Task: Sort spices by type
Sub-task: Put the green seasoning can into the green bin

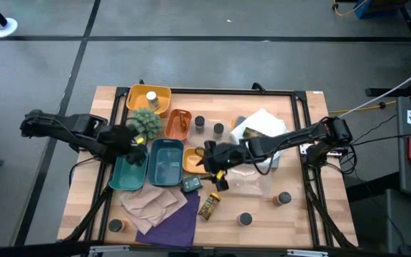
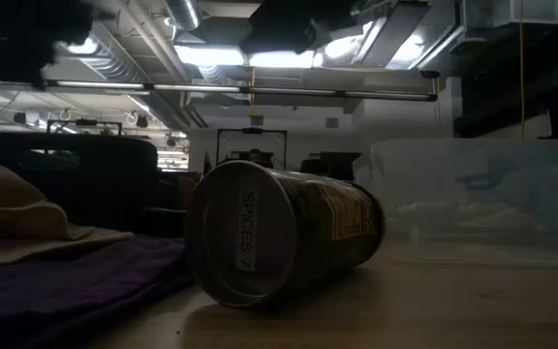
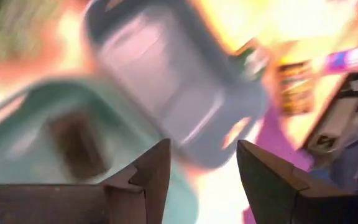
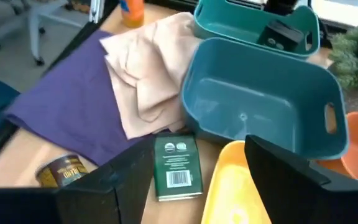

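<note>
So the clearest bit of writing was in the low view: a brown spice tin (image 2: 284, 233) lay on its side on the wooden table (image 1: 298, 214), and a white sticker on its round base read "SPICES 7". Its side label was dark with gold lettering I couldn't make out. From above, that same tin sat just off the corner of the purple cloth (image 1: 173, 223), with the tan cloth (image 1: 152, 203) beside it.

A flat green tin (image 4: 178, 168) lay next to the blue tray (image 4: 263, 99), showing a white barcode and two round logos; the small print was too tiny to read.

The left gripper (image 1: 135, 146) hung over the teal tray (image 1: 125, 177), fingers (image 3: 151, 177) spread apart with nothing between them. One dark item lay in that teal tray. The right gripper (image 1: 216, 158) hovered by the small yellow tray (image 4: 235, 186), jaws parted and empty too.

The rest of the spices were scattered: two dark-lidded jars (image 1: 209, 126) near the orange tray (image 1: 179, 123), a pale-lidded jar (image 1: 151, 97) in the big yellow tray (image 1: 164, 94), one jar (image 1: 284, 198) at the right side, one (image 1: 245, 219) near the front edge, and a dark-lidded one (image 1: 115, 225) at the front left. The spiky green plant (image 1: 147, 121) sat between the trays.
</note>
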`<state>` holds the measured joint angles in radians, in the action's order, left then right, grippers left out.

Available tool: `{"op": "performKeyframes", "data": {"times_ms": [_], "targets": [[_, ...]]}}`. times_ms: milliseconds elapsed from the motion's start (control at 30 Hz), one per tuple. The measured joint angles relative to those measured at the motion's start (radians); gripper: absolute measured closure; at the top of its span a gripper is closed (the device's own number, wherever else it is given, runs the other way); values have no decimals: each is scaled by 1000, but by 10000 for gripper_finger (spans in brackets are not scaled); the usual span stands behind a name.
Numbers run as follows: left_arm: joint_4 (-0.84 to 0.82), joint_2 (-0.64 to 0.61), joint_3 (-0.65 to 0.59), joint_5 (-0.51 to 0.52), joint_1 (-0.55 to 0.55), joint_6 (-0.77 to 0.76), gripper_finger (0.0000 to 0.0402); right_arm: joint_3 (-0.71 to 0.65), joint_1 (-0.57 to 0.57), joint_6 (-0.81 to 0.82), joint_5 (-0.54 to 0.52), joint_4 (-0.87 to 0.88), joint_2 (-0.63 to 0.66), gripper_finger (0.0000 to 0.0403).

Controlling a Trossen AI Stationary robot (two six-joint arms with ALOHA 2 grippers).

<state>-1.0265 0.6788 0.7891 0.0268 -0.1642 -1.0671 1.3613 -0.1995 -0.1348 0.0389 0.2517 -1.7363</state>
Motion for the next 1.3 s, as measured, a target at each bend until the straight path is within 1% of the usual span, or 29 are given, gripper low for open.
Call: {"op": "performKeyframes", "data": {"times_ms": [200,267,333,400,533,700,867,967,1167,1300], "targets": [[281,3,0,92,0,189,233,0,-67,15,-234,37,0,153],[370,18,0,100,0,248,233,0,-84,50,-304,54,0,153],[441,37,0,101,-1,307,233,0,-97,79,-345,64,0,153],[494,58,0,101,-1,361,233,0,-108,98,-349,82,0,153],[549,115,0,101,-1,448,233,0,-129,127,-305,107,0,153],[557,199,0,100,-2,481,233,0,-150,174,-262,114,0,162],[607,290,0,100,-4,485,233,0,-176,206,-257,111,0,204],[681,346,0,101,-22,535,233,0,-191,238,-257,109,0,239],[869,450,0,100,-100,657,233,0,-231,314,-299,96,-17,314],[966,513,0,100,-165,683,233,0,-261,320,-326,53,-66,360]]}}
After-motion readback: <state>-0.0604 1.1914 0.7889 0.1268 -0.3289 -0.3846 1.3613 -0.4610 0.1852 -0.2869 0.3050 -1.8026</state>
